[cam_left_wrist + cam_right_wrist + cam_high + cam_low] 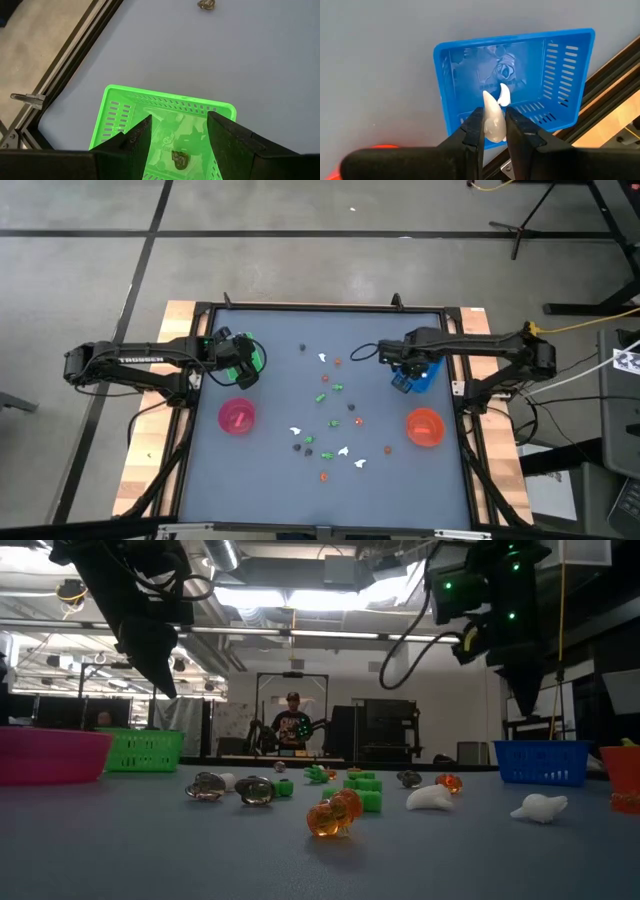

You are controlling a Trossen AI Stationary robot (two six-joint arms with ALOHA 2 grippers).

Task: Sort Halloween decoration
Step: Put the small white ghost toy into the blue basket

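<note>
Right tool [494, 131]: closing on a white figure [492, 117], fingers nearly together, gripping it at both sides. Hovering directly above the blue tray [570, 60], with the white figure hanging over the tray's interior. Showing inside the blue tray: another pale figure [507, 67] lying on the tray floor.

Left tool [177, 135]: standing partly open, holding nothing. Hovering above the green tray [112, 115], fingers [137, 137] apart over the tray's interior. Showing inside the green tray: a small dark figure [180, 159] lying on the tray floor between the fingers.

Positioning on the desk [270, 340]: green tray [242, 360] sitting at the left side, blue tray [420, 376] at the right side, both toward the far half. Pink bowl [237, 417] lying nearer than the green tray; orange bowl [424, 427] lying nearer than the blue tray.

Remaining Halloween decoration [335, 420]: lying scattered over the desk's middle, between the two bowls and between the two trays, in white, orange, green and dark pieces, mostly apart from one another.

Edges and open room: blue tray sitting near the desk's right edge, just beside the black frame rail [615, 75]. Green tray lying near the left edge. Leaving bare desk surface along the far edge and along the near edge, and a bare strip between each tray and the scattered figures.
</note>
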